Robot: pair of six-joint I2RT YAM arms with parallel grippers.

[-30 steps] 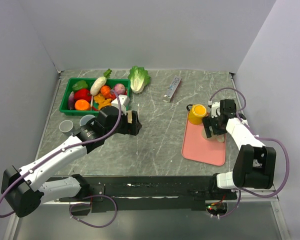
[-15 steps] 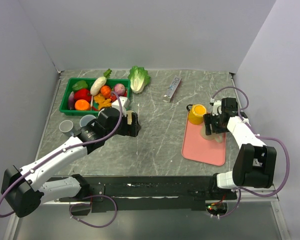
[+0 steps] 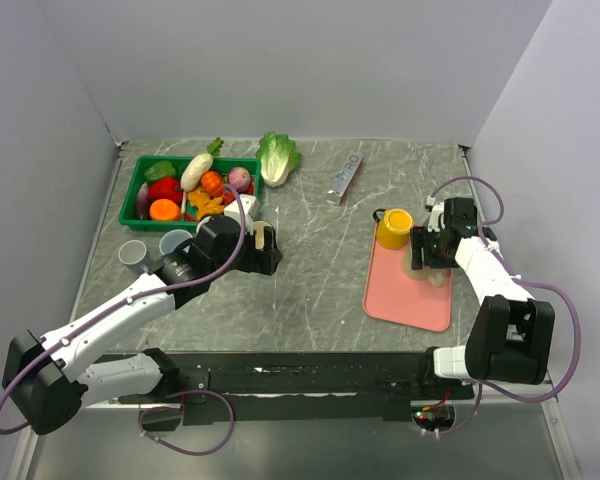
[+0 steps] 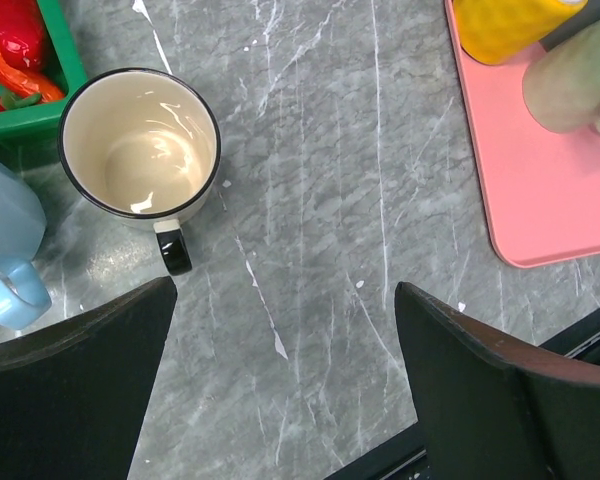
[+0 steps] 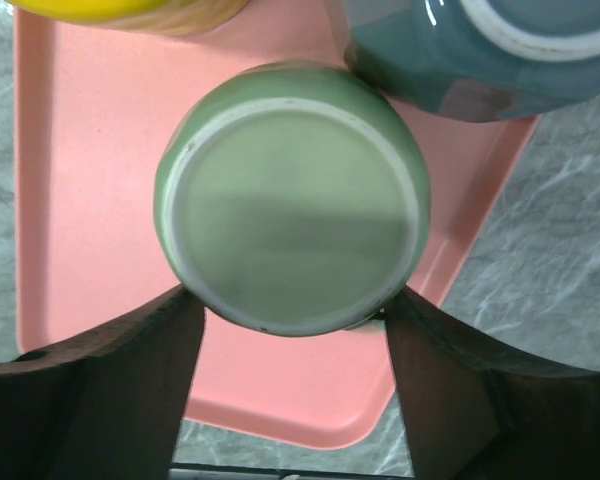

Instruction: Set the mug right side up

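green glaze fills the space between the fingers (image 5: 100,390) of the right gripper (image 5: 287,300). its jaws stand spread to about the mug's width, with one dark finger at each side of the wall. whether they press on it or merely flank it cannot be told from the wrist view. the mug (image 5: 292,195) sits mouth down with its pale foot ring facing straight up at the wrist camera. its long axis is therefore upright and in line with the claw's reach, and the mug lies directly under the claw rather than off to one side. no handle can be picked out from here. the mug stands on the pink tray (image 5: 90,200), with a yellow cup (image 5: 130,10) just beside it and a blue-grey vessel (image 5: 480,50) crowding it on the other side, touching or very nearly so. judged from this, the step in hand is the grasp itself. what follows would call for a firm hold on the wall, a lift clear of the tray and a half roll of the wrist, and the close neighbours leave little room for that swing. the left gripper (image 4: 285,390) hangs wide open and empty over the grey marbled table (image 4: 320,200), near an upright cream mug (image 4: 140,145) and well apart from the tray, so the right arm is plainly the nearer one.
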